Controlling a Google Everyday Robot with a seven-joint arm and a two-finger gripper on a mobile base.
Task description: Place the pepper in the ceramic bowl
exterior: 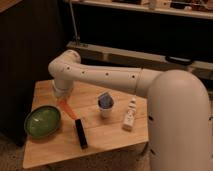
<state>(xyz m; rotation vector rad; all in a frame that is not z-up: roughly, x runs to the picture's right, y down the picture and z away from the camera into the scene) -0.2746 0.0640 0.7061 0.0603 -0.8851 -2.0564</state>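
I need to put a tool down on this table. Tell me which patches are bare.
Bare wood: the front strip of the table between the black bar and the white bottle, and the back left corner. Crowded: around the ceramic bowl, where the gripper carries the pepper, and near the cup.
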